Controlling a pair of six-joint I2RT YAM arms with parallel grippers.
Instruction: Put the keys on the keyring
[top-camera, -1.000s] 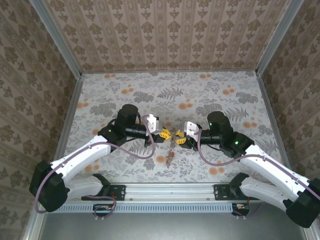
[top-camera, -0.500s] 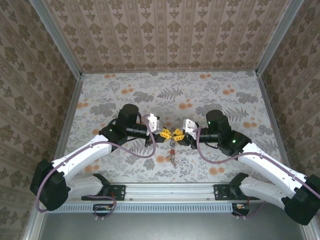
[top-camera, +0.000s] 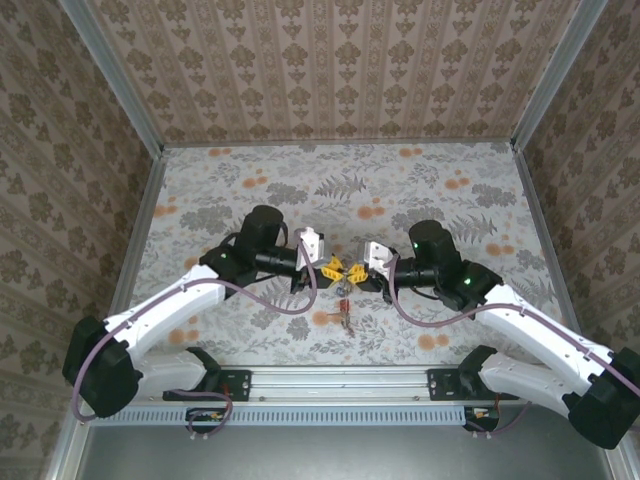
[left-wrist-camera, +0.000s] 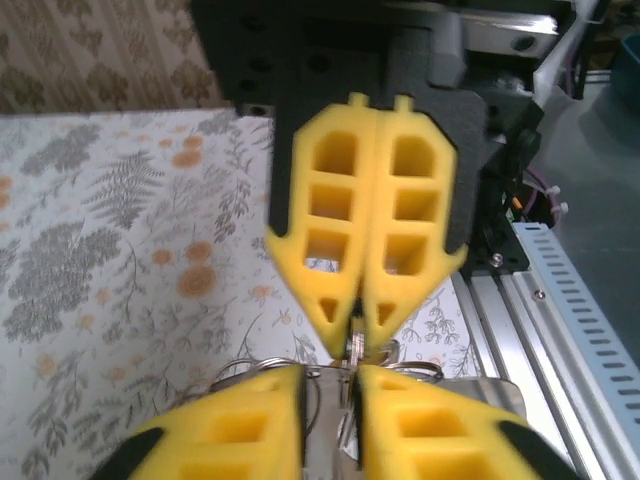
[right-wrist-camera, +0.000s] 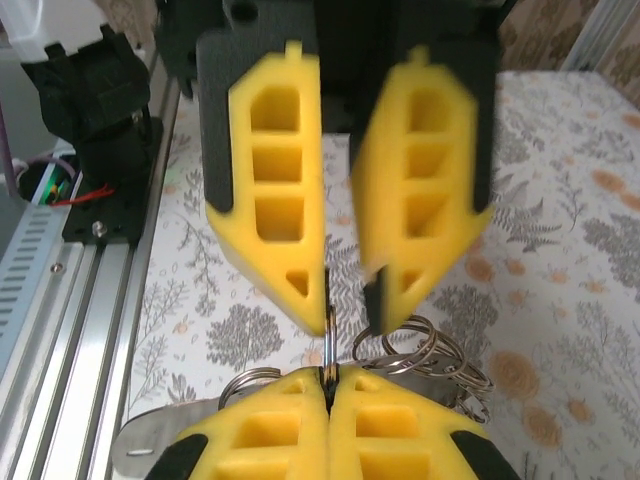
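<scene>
My two grippers meet tip to tip above the table's near middle, the left gripper (top-camera: 330, 267) facing the right gripper (top-camera: 353, 272). In the right wrist view my right gripper (right-wrist-camera: 327, 375) is shut on the thin metal keyring (right-wrist-camera: 327, 340), which stands edge-on. Opposite it, the left gripper (right-wrist-camera: 348, 300) is open, with the ring against one finger's inner face. More steel loops (right-wrist-camera: 430, 350) bunch beside it. The left wrist view shows the left gripper (left-wrist-camera: 332, 378) parted around metal and the right gripper (left-wrist-camera: 357, 335) pinched shut. The keys (top-camera: 346, 318) hang below, a red head showing.
The floral table (top-camera: 420, 190) is walled by patterned panels at the back and both sides. An aluminium rail (top-camera: 340, 380) with the arm bases runs along the near edge.
The right gripper has edged left, narrowing the gap to the left gripper. The hanging keys have swung slightly to the right and a little lower.
</scene>
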